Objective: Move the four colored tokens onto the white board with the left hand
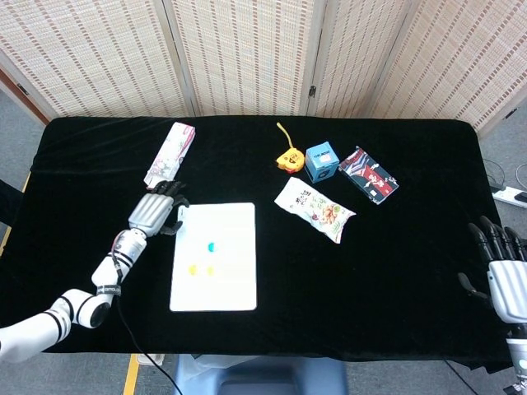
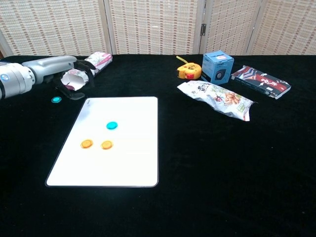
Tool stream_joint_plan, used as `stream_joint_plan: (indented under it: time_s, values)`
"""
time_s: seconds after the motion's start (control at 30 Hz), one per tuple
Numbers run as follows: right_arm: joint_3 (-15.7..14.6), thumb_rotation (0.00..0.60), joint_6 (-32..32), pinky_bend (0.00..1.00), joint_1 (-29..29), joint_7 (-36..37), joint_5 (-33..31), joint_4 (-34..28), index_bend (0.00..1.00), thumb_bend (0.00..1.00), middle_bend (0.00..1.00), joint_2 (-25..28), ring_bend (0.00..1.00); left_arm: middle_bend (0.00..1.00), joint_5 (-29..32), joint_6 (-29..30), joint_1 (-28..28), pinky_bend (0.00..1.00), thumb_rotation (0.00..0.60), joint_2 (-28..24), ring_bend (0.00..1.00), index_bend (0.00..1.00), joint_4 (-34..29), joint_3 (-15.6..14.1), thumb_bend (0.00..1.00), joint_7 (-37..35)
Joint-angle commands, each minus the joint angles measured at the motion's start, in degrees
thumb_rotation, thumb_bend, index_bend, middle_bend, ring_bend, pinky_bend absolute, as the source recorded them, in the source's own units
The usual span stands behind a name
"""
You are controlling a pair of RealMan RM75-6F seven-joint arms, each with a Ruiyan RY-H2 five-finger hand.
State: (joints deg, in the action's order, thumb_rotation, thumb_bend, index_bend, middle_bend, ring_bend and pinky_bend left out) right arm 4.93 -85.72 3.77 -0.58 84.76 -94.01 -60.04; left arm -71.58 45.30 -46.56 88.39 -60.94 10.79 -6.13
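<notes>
White board [image 2: 129, 163], teal token [image 2: 112, 125], orange tokens [image 2: 87, 143]

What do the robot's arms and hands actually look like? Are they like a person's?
Roughly. The left hand has a silver-grey metal back and black fingers, on a white and silver arm with black rings at the joints and a thin black cable. The right hand looks alike: grey palm, dark fingers.
</notes>
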Motion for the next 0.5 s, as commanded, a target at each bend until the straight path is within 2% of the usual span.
stream_joint_plan:
  time_s: [0.03,0.23,0.5]
  values:
    - [-0.01,0.6,-0.11,0.0,-0.07,0.04,0.01,0.07,0.0,0.36,0.02,-0.04,0.05,0.12,3.53,-3.58,0.28,0.0,0.6,0.41,0.0,0.41,5.36,1.08,0.43,-2.03]
    - [-0.02,0.6,-0.53,0.0,-0.28,-0.12,0.16,-0.25,0.0,0.36,0.02,0.25,0.05,0.12,5.88,-8.51,0.27,0.0,0.6,2.43,0.0,0.41,12.88,1.11,0.43,-4.72]
    - [-0.06,0.6,-0.42,0.0,-0.27,-0.49,0.14,-0.57,0.0,0.36,0.02,0.25,0.05,0.12,5.74,-10.93,0.42,0.0,0.6,5.37,0.0,0.41,19.45,0.76,0.43,-6.72]
